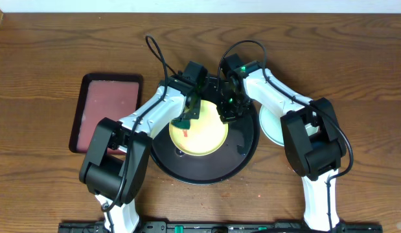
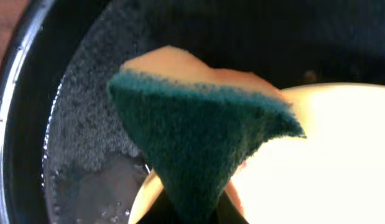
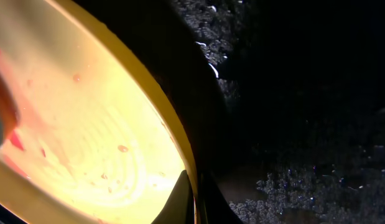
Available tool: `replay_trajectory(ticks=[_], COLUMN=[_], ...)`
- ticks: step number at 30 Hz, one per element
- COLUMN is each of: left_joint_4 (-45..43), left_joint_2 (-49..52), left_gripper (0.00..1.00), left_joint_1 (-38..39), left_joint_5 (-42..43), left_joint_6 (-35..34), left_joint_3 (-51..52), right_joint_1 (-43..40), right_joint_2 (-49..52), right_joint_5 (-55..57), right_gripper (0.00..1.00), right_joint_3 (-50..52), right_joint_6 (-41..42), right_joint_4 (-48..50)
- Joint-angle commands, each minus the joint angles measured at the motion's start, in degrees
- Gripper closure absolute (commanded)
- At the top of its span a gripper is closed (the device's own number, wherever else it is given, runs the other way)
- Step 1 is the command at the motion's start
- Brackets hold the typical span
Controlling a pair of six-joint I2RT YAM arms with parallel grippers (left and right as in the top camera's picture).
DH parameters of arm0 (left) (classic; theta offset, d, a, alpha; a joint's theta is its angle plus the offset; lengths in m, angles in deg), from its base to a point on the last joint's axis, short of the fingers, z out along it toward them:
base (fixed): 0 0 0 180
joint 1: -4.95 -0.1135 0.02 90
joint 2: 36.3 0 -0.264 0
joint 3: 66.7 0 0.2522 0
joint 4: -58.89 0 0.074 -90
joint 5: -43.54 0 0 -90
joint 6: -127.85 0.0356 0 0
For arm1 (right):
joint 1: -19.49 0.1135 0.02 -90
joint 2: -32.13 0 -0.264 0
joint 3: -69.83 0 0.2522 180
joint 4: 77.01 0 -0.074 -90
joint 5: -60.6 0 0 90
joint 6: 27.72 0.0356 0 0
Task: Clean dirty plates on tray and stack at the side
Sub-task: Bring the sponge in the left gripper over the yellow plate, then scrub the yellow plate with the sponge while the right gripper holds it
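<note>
A green-and-yellow scouring sponge (image 2: 198, 143) is being clamped by the left gripper (image 1: 185, 122) above a small round yellow plastic plate (image 1: 203, 137), red-smeared, lying in the large round black tray (image 1: 206, 175). Its rim is being pinched by the right gripper (image 3: 193, 198).

From overhead I get an even, fairly bright and sharp picture: the table (image 1: 57, 45) all round the tray (image 1: 206, 169) is lit flatly, with only soft, faint shadows. A small white glint sits on the tray floor just off the yellow plate's lower left edge. On my left wrist view the sponge (image 2: 198, 143) above the tray is very close and soft-edged. The plate behind it is blown out to near white, and the tray's wet floor shows grainy highlights, with a pale streak of glare along its rim. On my right wrist view the tray is almost black with scattered sparkles, and the plate glows overexposed, its near edge blurred
</note>
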Motion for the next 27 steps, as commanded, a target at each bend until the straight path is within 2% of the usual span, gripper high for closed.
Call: replay_trajectory(ticks=[1, 8, 12, 15, 18, 23, 25, 27], left_joint_4=[5.73, 8.41, 6.40, 4.02, 1.64, 1.38, 2.38, 3.43], left_joint_2=[2.36, 2.34, 2.34, 2.34, 2.36, 2.36, 2.36, 2.36], left_gripper=[0.93, 0.93, 0.93, 0.93, 0.93, 0.93, 0.93, 0.93], left_joint_1=[0.52, 0.55, 0.55, 0.55, 0.55, 0.55, 0.55, 0.55], left_joint_5=[10.16, 27.52, 28.39, 24.74, 12.55, -10.75, -13.22, -11.87], left_joint_6=[2.10, 16.22, 17.33, 16.57, 9.03, -10.23, -15.30, -17.27], left_joint_3=[0.85, 0.85, 0.85, 0.85, 0.85, 0.85, 0.87, 0.87], right_joint_1=[0.55, 0.57, 0.55, 0.55, 0.55, 0.57, 0.55, 0.55], right_joint_2=[1.38, 1.38, 1.38, 1.38, 1.38, 1.38, 1.38, 1.38], right_joint_5=[1.75, 1.75, 1.75, 1.75, 1.75, 1.75, 1.75, 1.79], right_gripper=[0.99, 0.98, 0.98, 0.98, 0.98, 0.99, 0.99, 0.99], right_joint_3=[1.99, 1.99, 1.99, 1.99, 1.99, 1.99, 1.99, 1.99], right_joint_6=[0.63, 0.63, 0.66, 0.63, 0.63, 0.66, 0.79, 1.20], right_joint_4=[-0.33, -0.17, -0.17, -0.17, -0.17, -0.17, -0.17, -0.17])
